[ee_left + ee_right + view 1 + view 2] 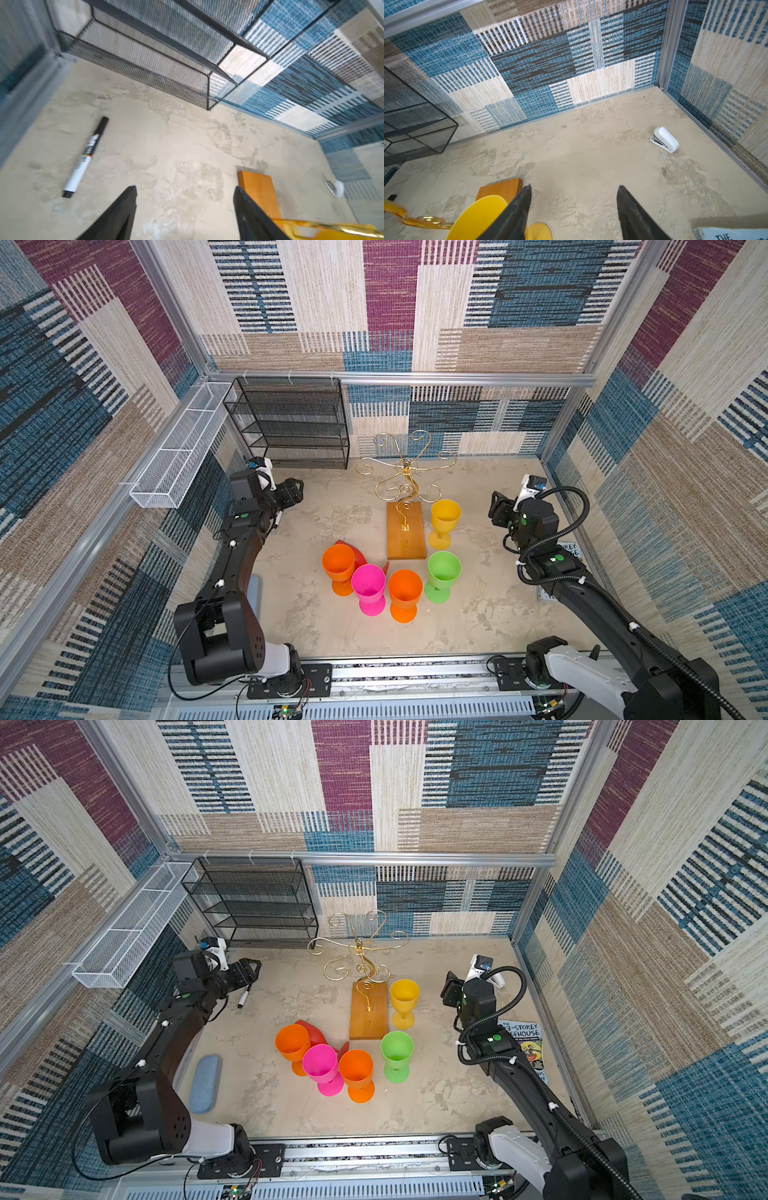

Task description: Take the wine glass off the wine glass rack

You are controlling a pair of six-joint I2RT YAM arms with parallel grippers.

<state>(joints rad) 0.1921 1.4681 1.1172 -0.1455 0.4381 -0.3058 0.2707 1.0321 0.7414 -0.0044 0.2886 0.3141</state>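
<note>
Gold wire, curled into scroll-ended arms on a thin stem, forms the wine glass rack [405, 466], and in both top views every arm hangs bare, with no glass on it. A yellow plastic wine glass [445, 516] stands upright on the table just beside the rack's orange-brown wooden base [406, 537]. Near the base's front end are a green glass [444, 572], a pink glass [368, 583] between two orange glasses [405, 589], and a red glass [313, 1031] on its side. The task looks done, though which cup is the task's own cannot be told. The left gripper [185, 188] has its jaws well apart with nothing between them. The right gripper [574, 187] is likewise parted and empty, over bare table near the yellow glass. What remains, I judge, is to draw both arms away wide of the scroll ends, which could catch a finger and drag the light rack, and wide of the crowded cups, which would topple easily. The left wrist view shows the yellow glass and the rack's gold wire at its edge. The red glass is mostly hidden behind an orange one.
</note>
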